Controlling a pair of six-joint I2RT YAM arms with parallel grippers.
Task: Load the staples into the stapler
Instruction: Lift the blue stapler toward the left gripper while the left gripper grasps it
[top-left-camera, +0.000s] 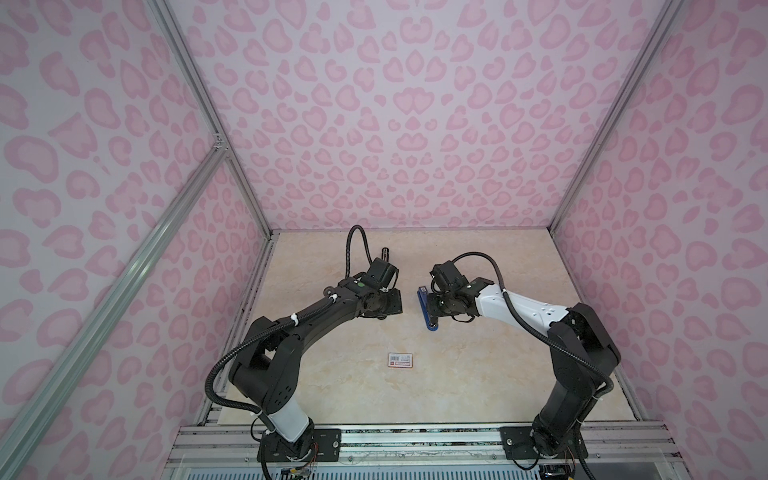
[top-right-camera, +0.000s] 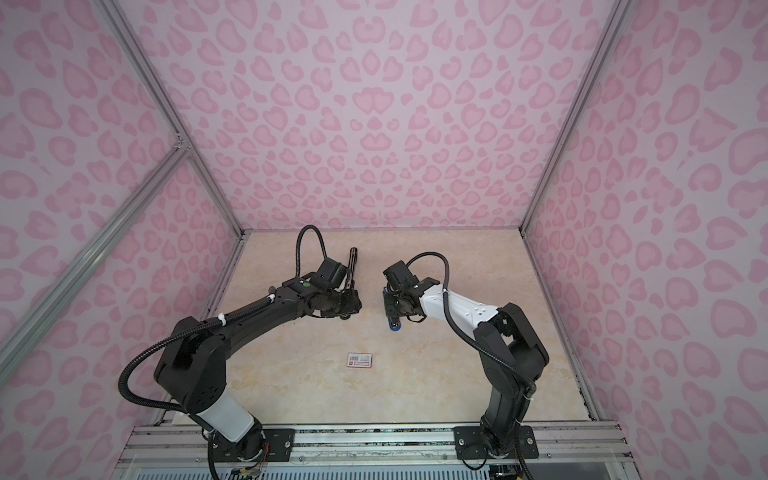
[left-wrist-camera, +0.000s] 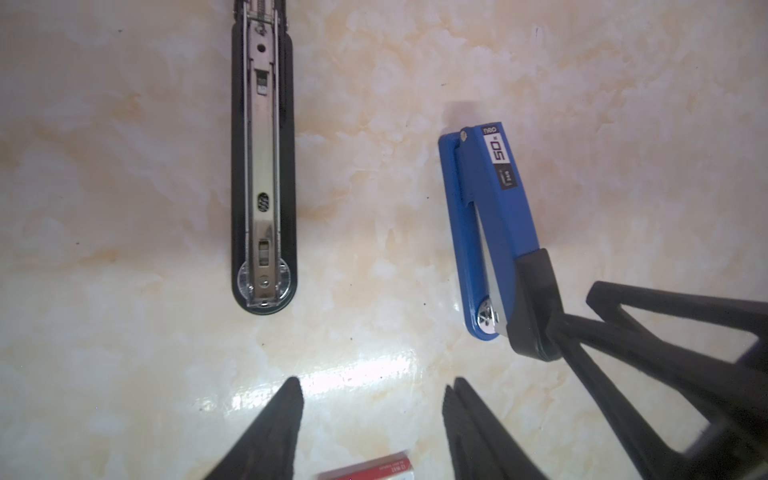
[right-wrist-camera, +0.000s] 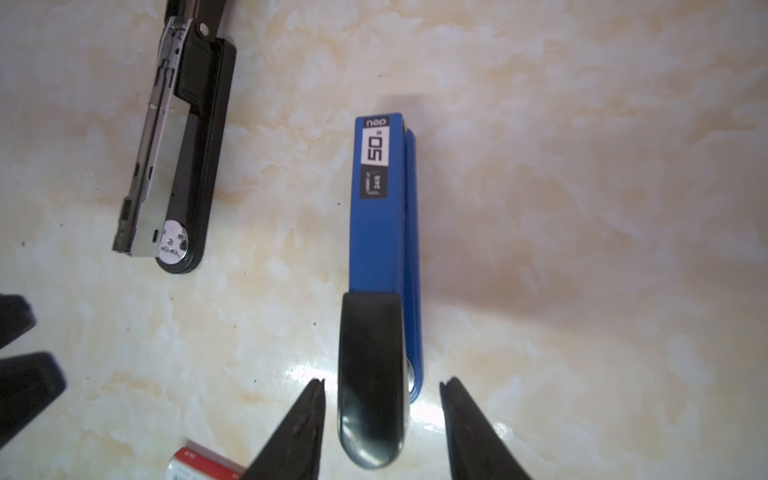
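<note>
**Top views.** The left arm (top-left-camera: 291, 328) and right arm (top-left-camera: 523, 307) both reach over the middle of the table (top-left-camera: 498, 374). The black stapler (top-left-camera: 385, 251) lies on the far side of the left wrist and is partly hidden by it. The blue stapler (top-left-camera: 422, 303) lies under the right wrist, just right of centre. A white, red-labelled box (top-right-camera: 360, 360) sits alone nearer the front, well apart from both staplers.

**Left wrist view.** The left gripper (left-wrist-camera: 372, 382) has its fingers spread with nothing between them. The black stapler (left-wrist-camera: 264, 166) lies opened flat with its metal channel facing up. Whether the channel is loaded cannot be told. The blue stapler (left-wrist-camera: 486, 216), to its right, is closed.

**Right wrist view.** The right gripper (right-wrist-camera: 382, 380) is spread astride the blue stapler's black end, with a gap on each side.
</note>
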